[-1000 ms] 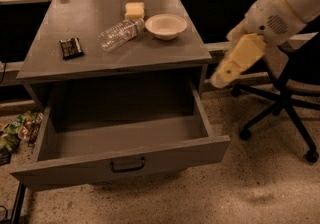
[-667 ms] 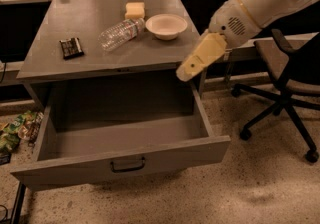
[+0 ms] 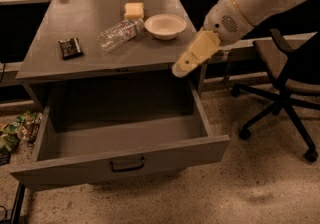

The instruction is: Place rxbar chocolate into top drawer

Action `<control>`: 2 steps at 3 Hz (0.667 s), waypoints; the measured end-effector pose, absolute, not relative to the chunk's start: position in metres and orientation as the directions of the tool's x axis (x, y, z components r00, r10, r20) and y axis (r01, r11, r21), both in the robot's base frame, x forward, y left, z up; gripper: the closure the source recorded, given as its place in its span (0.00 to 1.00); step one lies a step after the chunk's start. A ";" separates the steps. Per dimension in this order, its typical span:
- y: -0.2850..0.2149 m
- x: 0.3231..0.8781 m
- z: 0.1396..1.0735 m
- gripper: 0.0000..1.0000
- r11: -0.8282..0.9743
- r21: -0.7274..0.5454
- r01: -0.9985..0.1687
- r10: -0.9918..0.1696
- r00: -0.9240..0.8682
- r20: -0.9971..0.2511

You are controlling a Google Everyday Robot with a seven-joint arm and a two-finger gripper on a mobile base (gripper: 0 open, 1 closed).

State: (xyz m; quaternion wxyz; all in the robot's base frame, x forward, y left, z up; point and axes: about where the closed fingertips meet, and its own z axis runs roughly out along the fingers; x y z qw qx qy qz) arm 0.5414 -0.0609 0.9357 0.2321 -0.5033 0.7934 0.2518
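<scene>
The rxbar chocolate [image 3: 70, 47] is a small black-wrapped bar lying flat on the left of the grey cabinet top [image 3: 90, 20]. The top drawer [image 3: 120, 160] is pulled fully open below it, with nothing visible inside and a dark bar handle at the centre of its front panel. My gripper [image 3: 181, 69] is at the end of the white arm coming from the upper right. It hangs over the cabinet's front right corner, above the drawer's right rear, far right of the bar and holding nothing.
A clear plastic bottle [image 3: 119, 33] lies on its side mid-top. A white bowl [image 3: 165, 25] and a yellow sponge block [image 3: 134, 10] sit behind it. A black office chair [image 3: 282, 78] stands at the right. Snack wrappers [image 3: 17, 128] lie on the floor at the left.
My arm has swung leftward, bringing the gripper from beside the chair to the cabinet's front right corner. The objects on top have not moved.
</scene>
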 end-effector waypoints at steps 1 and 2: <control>-0.040 0.582 0.940 0.00 0.440 0.135 -0.888 -0.639 -0.415 -0.648; -0.022 0.640 0.921 0.00 0.512 0.152 -0.846 -0.629 -0.489 -0.604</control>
